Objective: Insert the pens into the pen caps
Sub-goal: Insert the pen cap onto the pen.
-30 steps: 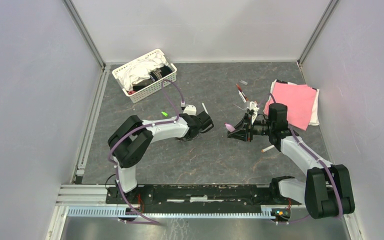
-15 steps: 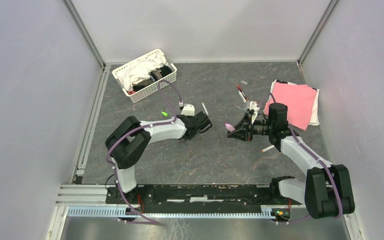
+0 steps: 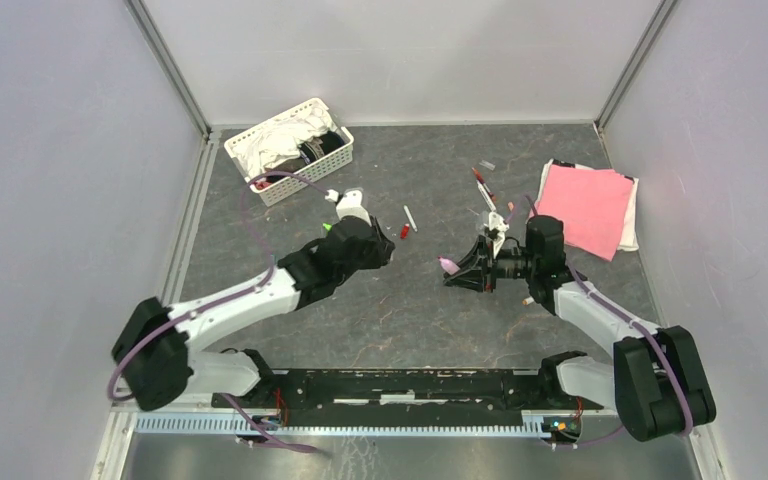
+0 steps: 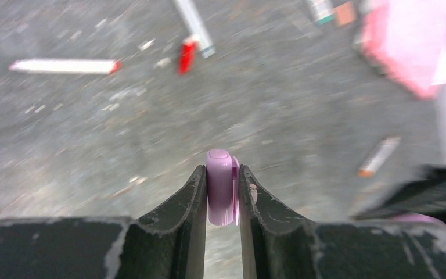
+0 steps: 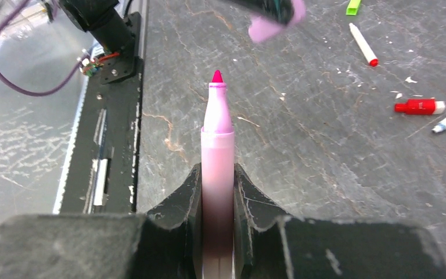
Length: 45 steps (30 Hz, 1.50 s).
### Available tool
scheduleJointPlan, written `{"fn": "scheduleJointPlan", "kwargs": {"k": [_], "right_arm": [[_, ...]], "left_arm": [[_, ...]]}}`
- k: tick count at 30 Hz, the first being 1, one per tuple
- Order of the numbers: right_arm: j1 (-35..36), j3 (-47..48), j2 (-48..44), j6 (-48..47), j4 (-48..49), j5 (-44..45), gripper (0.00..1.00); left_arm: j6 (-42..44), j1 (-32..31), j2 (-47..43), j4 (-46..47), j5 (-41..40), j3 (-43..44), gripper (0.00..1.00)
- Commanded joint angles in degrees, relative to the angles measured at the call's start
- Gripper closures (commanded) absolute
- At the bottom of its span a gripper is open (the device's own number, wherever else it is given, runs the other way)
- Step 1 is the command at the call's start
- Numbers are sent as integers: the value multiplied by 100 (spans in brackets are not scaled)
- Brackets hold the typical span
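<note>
Low in the middle of its wrist view, the left gripper (image 4: 221,179) pinches a purple cap (image 4: 219,195); the right gripper (image 5: 217,181) likewise pinches a bare-tipped pink pen (image 5: 217,131).

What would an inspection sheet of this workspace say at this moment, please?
Surface: dark stone-patterned table, white flecks.
Job's things: purple cap and uncapped purple pen held, apart; red cap, green cap, red-tipped pen and orange-ended pen lie loose.
Clutter: white basket of cloths; pink cloth.
Tools: left tool shut on the purple cap; right tool shut on the purple pen.
Cables: purple cable passes the basket.
Surroundings: plain white walls.
</note>
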Motion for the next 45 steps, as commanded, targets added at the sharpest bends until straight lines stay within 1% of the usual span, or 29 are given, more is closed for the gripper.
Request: {"fn": "scheduleJointPlan", "kwargs": {"k": [1,3,6,10,11,13,16,17,18,20,24,31,37,45], "right_arm": [[95,-187,-238,1576,1669,61,100],[122,-2,-308,2050,1850,31,100],[208,417,-288,2664,1872,-11,100],[413,889,-263,3625,2139,53,100],[452,963,-261,3943,2348,82,100],[516,1043,-236,4834,3083,130,100],[604,912,-212,6275,4657,305,100],[646,861,-228,6629,5020,366,100],[676,870,-236,6798,5124,417,100],[748,960,-260,6830,5045,444,100],[879,1150,-273,6962,5001,560,100],[980,1342,-183,7108,5052,750,100],[979,1303,-225,6790,4579,803,100],[986,1075,-329,6747,4581,830,100]], "left_arm": [[360,4,-817,2522,898,-568,98],[340,7,-1081,3118,914,-675,98],[285,4,-1323,4146,963,-903,98],[261,4,-1399,5407,1104,-1005,98],[245,4,-1397,5695,1142,-1010,98],[161,3,-1368,6274,1247,-1043,98],[-54,7,-1294,7118,1375,-1074,98],[-113,6,-1256,7428,1429,-1086,98],[-183,4,-1215,7677,1464,-1088,98],[-320,7,-1078,8118,1552,-1061,98],[-588,4,-709,8688,1804,-955,98],[-1255,4,171,10294,2216,-923,98],[-1372,-5,396,10468,2294,-849,98],[-1376,-5,564,10823,2311,-846,98]]}}
